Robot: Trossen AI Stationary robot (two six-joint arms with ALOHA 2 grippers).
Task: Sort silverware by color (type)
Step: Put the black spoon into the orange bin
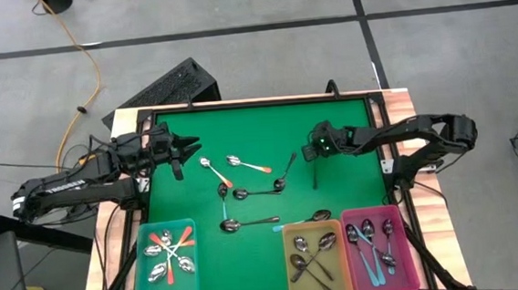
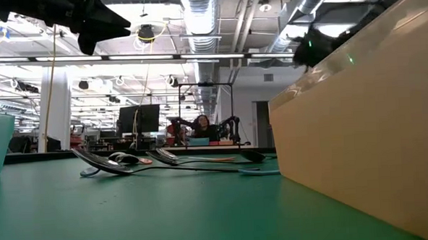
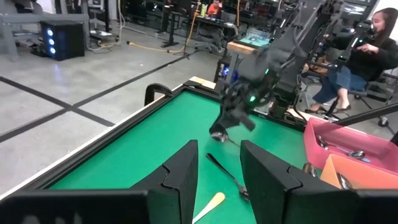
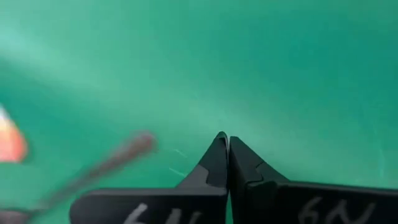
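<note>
Green felt covers the table point(image 1: 258, 127) in the high view, where seven small metal-bowled spoons point(image 1: 249, 193) lie loose near its middle: two with orange-red handles, one light blue, the rest dark. More spoons are sorted along the near edge: orange-red ones in the teal plastic bin point(image 1: 141, 272), dark ones in the yellow plastic bin point(image 1: 290, 280), light blue ones in the pink plastic bin point(image 1: 410, 262). The left gripper point(image 1: 192, 146) sits over the felt's left side, jaws spread and empty. The right gripper point(image 1: 309, 151) hangs over the right side, just beside a dark spoon's handle tip.

From the low view, the loose spoons lie in a cluster on the felt, the yellow bin's wall close on the right.

Seen from the left wrist, its two dark fingers point(image 3: 186, 171) stand apart, facing the right gripper across the felt.

Looking from the right wrist, its fingers point(image 4: 214, 163) are pressed together, holding a dark spoon, above bare felt.
</note>
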